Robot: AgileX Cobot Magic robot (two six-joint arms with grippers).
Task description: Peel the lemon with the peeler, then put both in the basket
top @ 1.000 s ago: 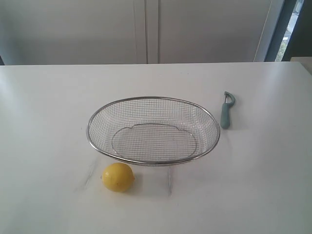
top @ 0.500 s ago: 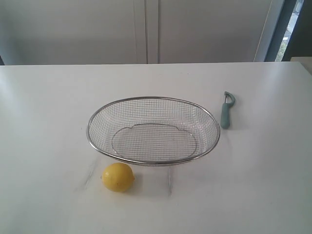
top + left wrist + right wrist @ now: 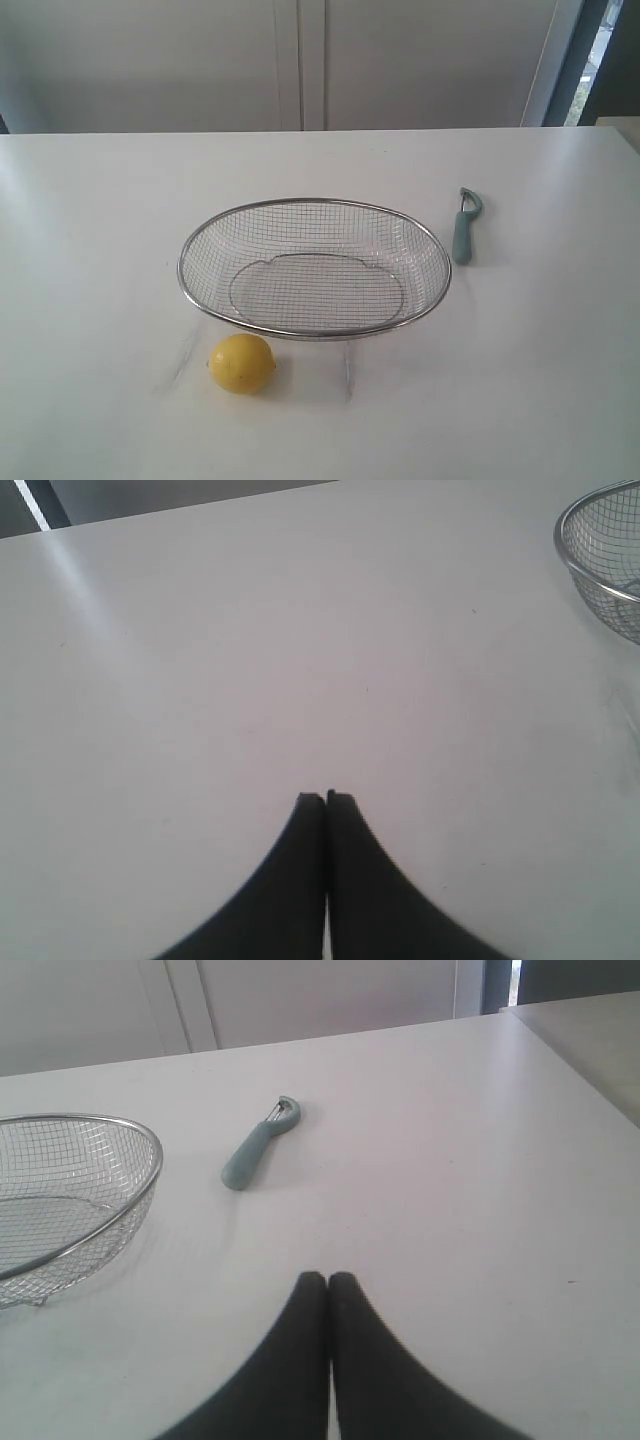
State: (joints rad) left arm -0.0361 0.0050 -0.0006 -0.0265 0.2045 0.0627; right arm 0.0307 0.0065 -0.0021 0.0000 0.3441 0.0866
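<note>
Nothing done yet, by my read. The small round bright yellow lemon (image 3: 241, 363) sits on the white desk (image 3: 90, 250) with its skin whole. It is on the near side of the large oval silver wire-mesh basket (image 3: 181, 268), close to the rim but not touching. The slim peeler with the muted teal plastic handle and thin metal blade (image 3: 463, 232) lies flat on the desk just beside the basket's right end, apart from it, head pointing to the far edge.

Basket: nothing in it, just bare mesh with the oval base ring showing through.

The left fingers (image 3: 305, 840) are pressed together, tips meeting, nothing between them. They hang over bare desk, and the left wrist view catches only a bit of basket rim, no lemon. The right fingers (image 3: 305, 1320) are the same: closed tight, holding nothing. The peeler lies ahead of them, well apart. Neither arm shows in the exterior view.

What's left, as I judge it, is everything: grab the peeler, hold the lemon, peel it, then put both in the basket. The fingers have to open before any grab.
</note>
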